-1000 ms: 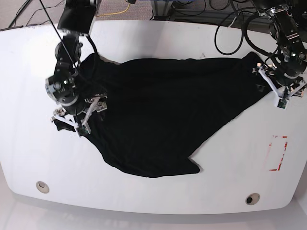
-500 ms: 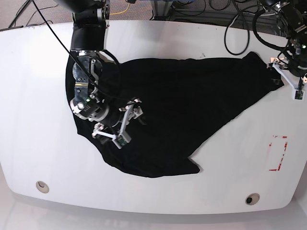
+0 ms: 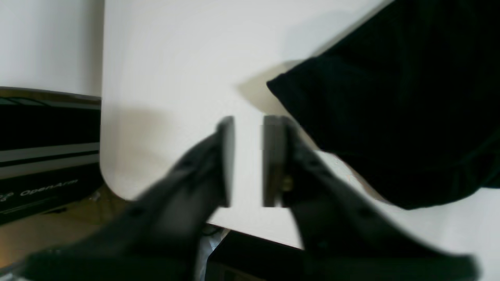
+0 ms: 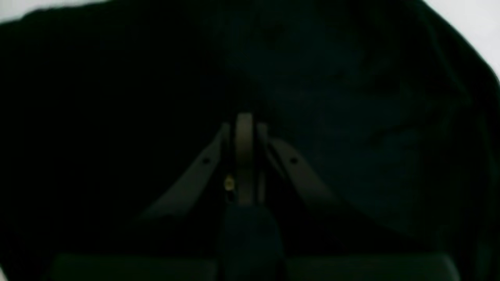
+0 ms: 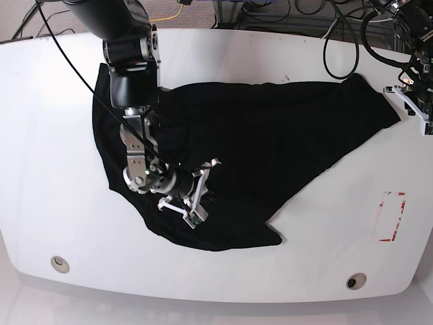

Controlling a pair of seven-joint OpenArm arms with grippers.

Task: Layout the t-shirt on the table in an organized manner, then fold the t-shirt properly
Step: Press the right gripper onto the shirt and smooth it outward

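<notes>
From the right wrist view nearly everything is dark: the t-shirt (image 4: 351, 97) fills the frame, soft and creased, with faint folds on its right side. The right claw (image 4: 245, 156) sits in the middle over the cloth, its two fingers (image 4: 203, 168) pressed together with no gap showing. Slivers of the white bench (image 4: 468, 23) peek out at the upper corners.

"OpenArm" lettering showing in pale grey on dark panel (image 3: 43, 191) at 8 o'clock of left wrist view, off tabletop (image 3: 175, 78) edge, slightly blurred. Red rectangular outline mark (image 5: 392, 217) sitting on tabletop at 4 o'clock of base view, carrying no legible text. Nothing else reading as text, number or brand.
</notes>
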